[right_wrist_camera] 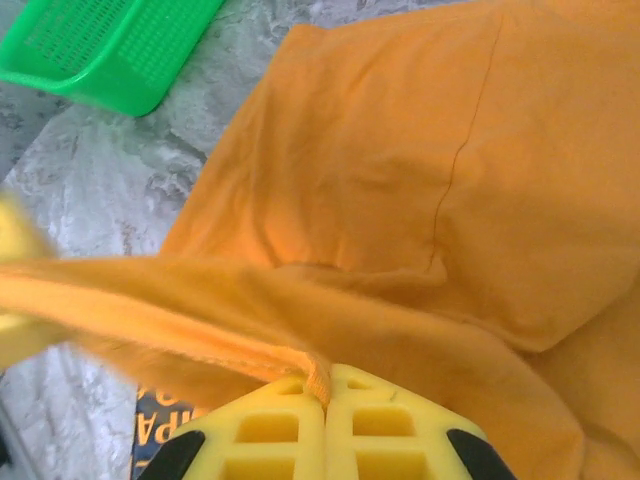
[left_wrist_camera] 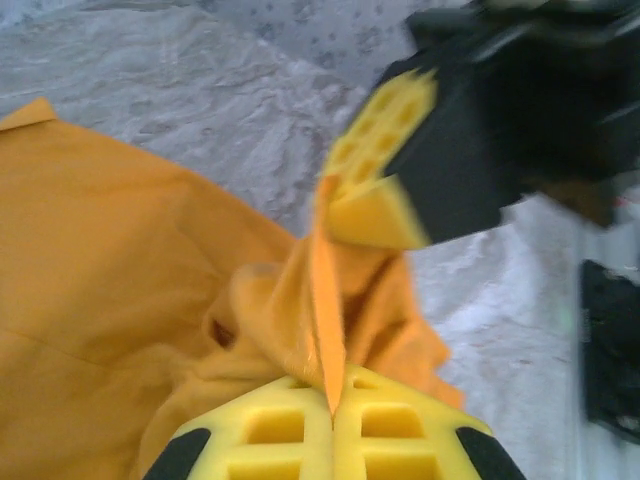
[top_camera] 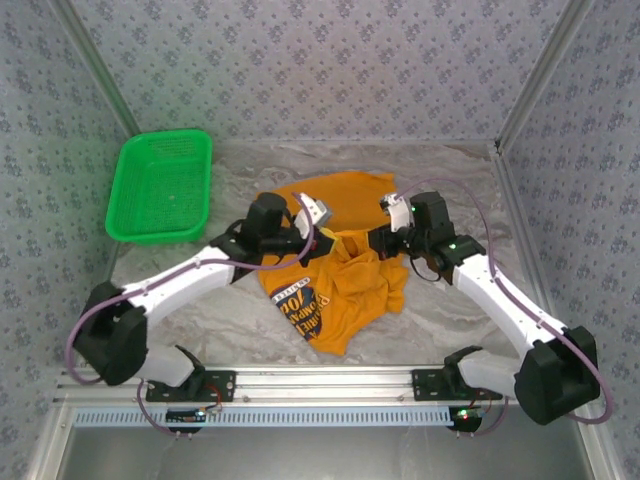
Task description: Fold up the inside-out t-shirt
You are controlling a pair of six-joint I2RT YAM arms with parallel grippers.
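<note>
Top external: one t-shirt [top_camera: 345, 292] in left gripper [top_camera: 328, 236] and right gripper [top_camera: 372, 238], one basket [top_camera: 160, 236].

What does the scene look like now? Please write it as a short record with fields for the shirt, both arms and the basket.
table: grey marbled table top
shirt: orange-yellow short-sleeved cloth t-shirt, crumpled at the centre, not yet folded
print: dark graphic facing up at the near side
left gripper: jaws shut on a shirt edge
right gripper: jaws shut on a shirt edge
cloth between them: pulled taut
basket: green plastic mesh basket, far left, apart from shirt
</note>
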